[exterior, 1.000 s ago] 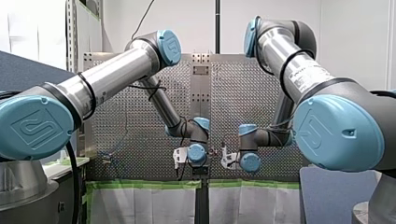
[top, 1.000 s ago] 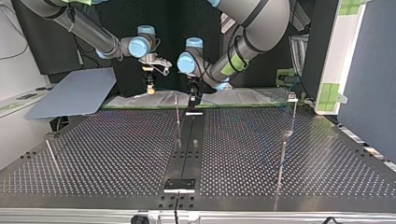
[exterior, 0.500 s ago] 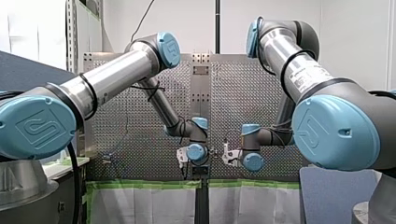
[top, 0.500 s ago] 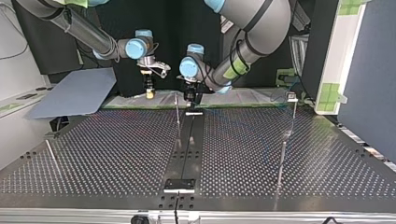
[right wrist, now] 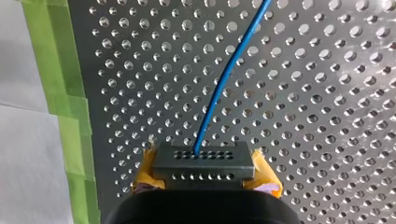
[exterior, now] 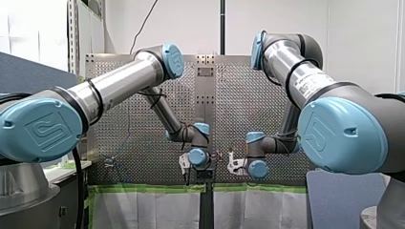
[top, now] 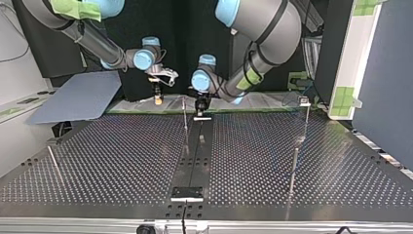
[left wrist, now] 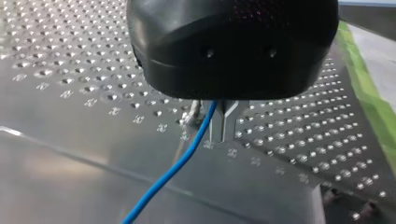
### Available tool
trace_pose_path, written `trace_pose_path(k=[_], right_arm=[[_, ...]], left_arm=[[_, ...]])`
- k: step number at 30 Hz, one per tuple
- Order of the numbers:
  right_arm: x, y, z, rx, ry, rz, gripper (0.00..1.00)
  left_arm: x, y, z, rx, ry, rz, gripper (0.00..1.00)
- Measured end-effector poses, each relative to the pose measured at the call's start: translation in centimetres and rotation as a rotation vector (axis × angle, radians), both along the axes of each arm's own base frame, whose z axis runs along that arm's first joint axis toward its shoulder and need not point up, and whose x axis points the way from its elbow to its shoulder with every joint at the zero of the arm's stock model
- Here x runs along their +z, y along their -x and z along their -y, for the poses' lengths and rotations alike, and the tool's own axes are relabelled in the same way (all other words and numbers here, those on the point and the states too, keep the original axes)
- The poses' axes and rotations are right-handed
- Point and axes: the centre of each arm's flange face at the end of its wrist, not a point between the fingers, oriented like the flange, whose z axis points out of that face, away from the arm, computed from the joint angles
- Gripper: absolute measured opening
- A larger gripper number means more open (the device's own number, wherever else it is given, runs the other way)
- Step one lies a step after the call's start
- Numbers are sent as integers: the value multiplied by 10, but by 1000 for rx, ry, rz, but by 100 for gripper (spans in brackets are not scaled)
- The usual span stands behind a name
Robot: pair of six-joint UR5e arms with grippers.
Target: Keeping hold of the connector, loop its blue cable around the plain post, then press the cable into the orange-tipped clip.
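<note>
Connector (right wrist: pixel 204 161) clamped between the yellow pads of my right gripper (right wrist: pixel 205 171), low over the desk (right wrist: pixel 327 93), just beside the green tape (right wrist: pixel 70 93). Its long axis lies across the pads. Its holed face points ahead of the gripper, and the blue cable (right wrist: pixel 224 79) leaves there, curving away from the tape. My left gripper (left wrist: pixel 224 126) has its fingers together with the cable touching their side; can't tell if it's pinched. Only the hold looks done; loop and clip press are left.

The left gripper's (left wrist: pixel 223 138) black housing (left wrist: pixel 233 46) hides the upper part of its fingers (left wrist: pixel 218 123) and where the cable (left wrist: pixel 180 161) ends beside them.
</note>
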Motion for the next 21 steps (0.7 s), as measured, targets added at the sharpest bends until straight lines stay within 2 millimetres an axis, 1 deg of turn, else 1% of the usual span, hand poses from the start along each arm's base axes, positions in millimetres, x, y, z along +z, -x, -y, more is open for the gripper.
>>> trace_pose_path(k=[7,21], right_arm=[[11,-4,20,-5,-1,-3,0],[18,-3,35,0,16,12,0]], left_arm=[[9,-17,-4,-1,18,-2,0],[11,-26,-12,11,20,-2,0]])
